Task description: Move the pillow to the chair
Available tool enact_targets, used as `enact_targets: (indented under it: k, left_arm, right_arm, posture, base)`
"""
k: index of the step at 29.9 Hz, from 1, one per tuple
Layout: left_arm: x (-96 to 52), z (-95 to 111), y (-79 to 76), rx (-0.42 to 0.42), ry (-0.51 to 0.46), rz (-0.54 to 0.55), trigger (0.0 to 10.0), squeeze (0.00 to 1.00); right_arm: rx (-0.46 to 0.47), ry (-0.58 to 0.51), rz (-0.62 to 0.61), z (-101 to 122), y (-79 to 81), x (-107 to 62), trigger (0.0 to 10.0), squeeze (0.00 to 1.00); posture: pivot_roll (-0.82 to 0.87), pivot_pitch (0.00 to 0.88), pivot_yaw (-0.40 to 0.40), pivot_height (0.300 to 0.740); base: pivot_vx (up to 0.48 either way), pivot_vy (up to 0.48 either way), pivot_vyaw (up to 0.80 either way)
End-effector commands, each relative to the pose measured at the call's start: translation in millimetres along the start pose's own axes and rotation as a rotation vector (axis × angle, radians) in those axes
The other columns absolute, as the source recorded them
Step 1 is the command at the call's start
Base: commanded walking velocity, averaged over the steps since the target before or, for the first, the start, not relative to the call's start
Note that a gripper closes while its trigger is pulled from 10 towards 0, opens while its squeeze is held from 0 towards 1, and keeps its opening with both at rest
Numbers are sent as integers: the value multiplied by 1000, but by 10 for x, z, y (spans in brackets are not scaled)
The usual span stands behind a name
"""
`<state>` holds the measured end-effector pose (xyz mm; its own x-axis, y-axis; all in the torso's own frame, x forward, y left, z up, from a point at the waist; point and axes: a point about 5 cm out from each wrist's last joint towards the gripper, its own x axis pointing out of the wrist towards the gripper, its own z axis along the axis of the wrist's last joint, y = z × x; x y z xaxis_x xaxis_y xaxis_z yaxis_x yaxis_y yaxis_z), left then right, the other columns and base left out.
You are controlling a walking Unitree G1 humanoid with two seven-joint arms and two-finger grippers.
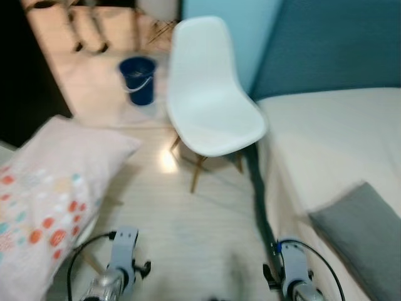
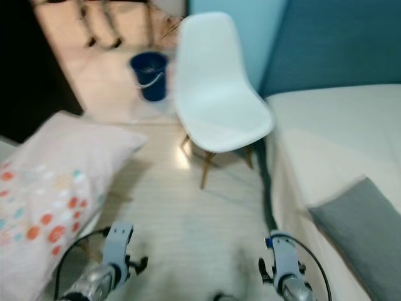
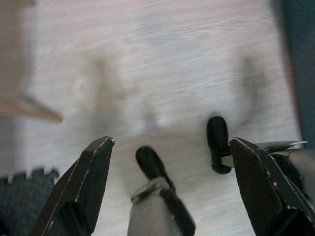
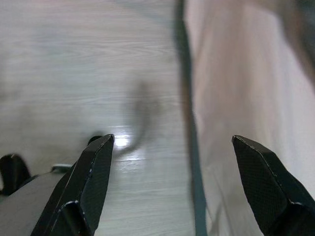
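Both grippers hang low, left gripper (image 3: pixel 167 147) and right gripper (image 4: pixel 170 142) spread wide, empty; pillow (image 1: pixel 47 200) at nine o'clock, chair (image 1: pixel 210 94) at twelve.

We are seeing a pale pink pillow (image 1: pixel 47 200) dotted red, orange and teal, a white chair (image 1: pixel 210 94) (its legs wooden), a navy bucket (image 1: pixel 138 79), a grey cushion (image 1: pixel 366 235) and a cream bed (image 1: pixel 332 138).
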<state>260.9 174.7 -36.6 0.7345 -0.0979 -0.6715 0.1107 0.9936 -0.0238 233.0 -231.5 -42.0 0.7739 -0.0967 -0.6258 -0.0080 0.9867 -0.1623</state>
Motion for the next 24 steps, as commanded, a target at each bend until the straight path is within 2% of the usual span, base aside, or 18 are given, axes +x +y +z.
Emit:
enact_targets:
  k: [1, 5, 16, 24]
  left_arm:
    - [-16, -111, -14, -17, 41, -5, 10000, 0]
    - [-5, -69, -17, -17, 34, -6, 10000, 0]
    - [21, 73, -3, -16, 7, 4, 10000, 0]
    - [21, 76, 2, -10, 7, 2, 10000, 0]
  right_arm:
    - [-13, 34, 5, -71, 17, -14, 10000, 0]
    - [-15, 29, -4, -27, 12, 3, 10000, 0]
    - [-24, 1, -31, 133, 28, 58, 10000, 0]
    - [-89, -14, -13, 164, 35, 63, 10000, 0]
  posture:
    - [-97, 177, -25, 740]
    - [-108, 169, -14, 740]
    - [-124, 133, 17, 740]
    - [-123, 144, 19, 740]
  base:
    - [0, 0, -800]
    - [0, 0, -800]
    - [0, 0, 0]
    - [0, 0, 0]
